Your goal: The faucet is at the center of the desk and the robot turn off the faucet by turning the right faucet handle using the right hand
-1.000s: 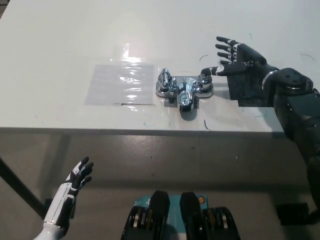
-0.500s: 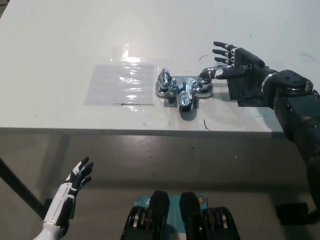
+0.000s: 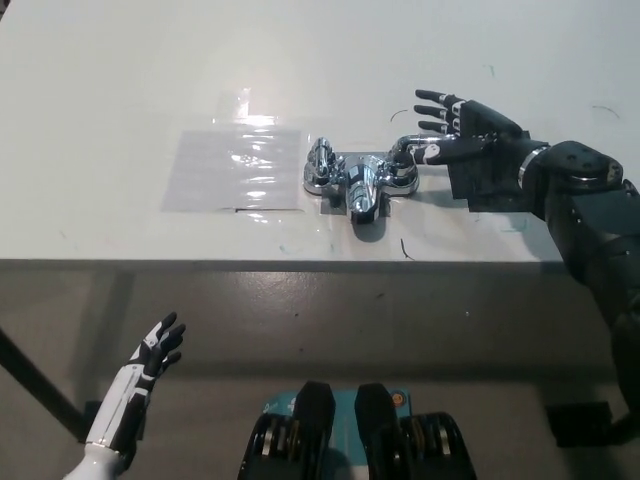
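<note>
A chrome faucet [image 3: 360, 181] stands at the middle of the white desk [image 3: 120, 90], its spout pointing toward the desk's front edge. Its left handle [image 3: 322, 163] stands upright. My black right hand [image 3: 462, 133] is open just right of the right handle [image 3: 404, 156], fingers spread, with one fingertip touching that handle's top. My white left hand [image 3: 155, 355] hangs open below the desk's front edge at the lower left, far from the faucet.
A clear plastic sheet [image 3: 235, 168] lies flat on the desk left of the faucet. A dark mat [image 3: 490, 185] lies under my right wrist. The desk's front edge [image 3: 300, 262] runs across the middle of the picture, with grey floor below.
My right hand has moved a little toward the desk's front edge, its fingertip still at the right handle. The whole picture has shifted slightly left. The left hand stays put.
</note>
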